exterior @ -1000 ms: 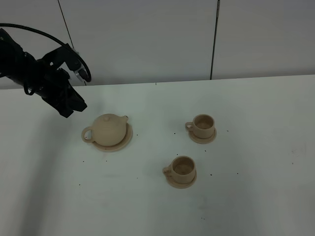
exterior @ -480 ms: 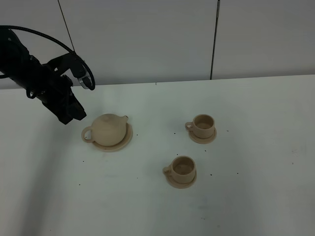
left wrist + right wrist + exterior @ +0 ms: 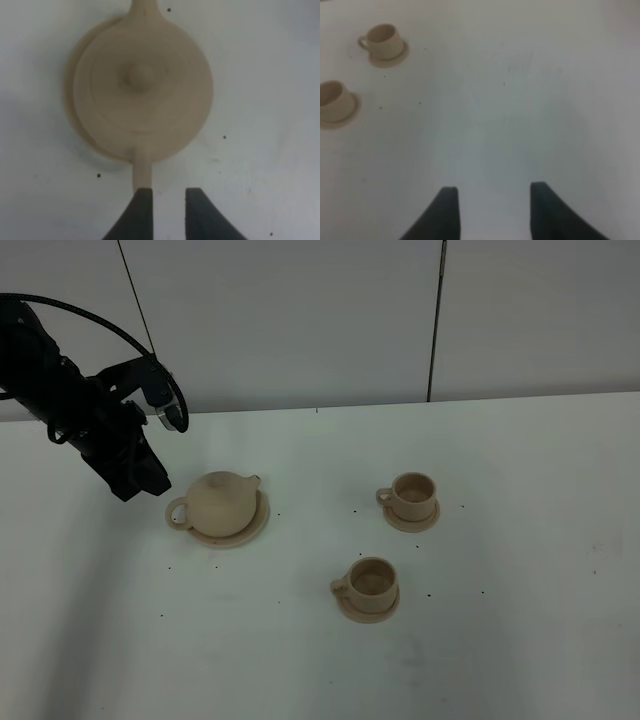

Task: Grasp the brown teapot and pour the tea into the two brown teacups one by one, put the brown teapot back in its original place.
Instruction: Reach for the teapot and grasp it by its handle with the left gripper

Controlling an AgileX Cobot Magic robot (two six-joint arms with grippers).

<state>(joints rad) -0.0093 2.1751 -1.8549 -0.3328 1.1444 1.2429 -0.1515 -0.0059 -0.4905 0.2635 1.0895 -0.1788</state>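
The brown teapot (image 3: 222, 502) sits upright on its original place, the wide saucer (image 3: 259, 527), left of the table's middle, handle (image 3: 177, 514) pointing left. My left gripper (image 3: 135, 480) hovers just left of that handle, a little behind it. In the left wrist view the teapot (image 3: 142, 90) is seen from above, with the saucer's rim (image 3: 70, 100) showing beside it. The handle (image 3: 141, 167) ends just short of one fingertip (image 3: 142, 200). The left gripper (image 3: 168, 200) is narrowly open with nothing in it. The two brown teacups (image 3: 413, 495) (image 3: 372, 581) stand on small saucers to the right. My right gripper (image 3: 492, 200) is open over bare table.
The white table (image 3: 520, 540) carries small dark specks. A pale panelled wall (image 3: 300, 320) runs along its far edge. The right wrist view shows both cups (image 3: 382, 42) (image 3: 332, 100) well away from the right fingers.
The left gripper has drifted slightly left and toward the table's front, nearer the teapot's handle. Teapot and cups have not moved.
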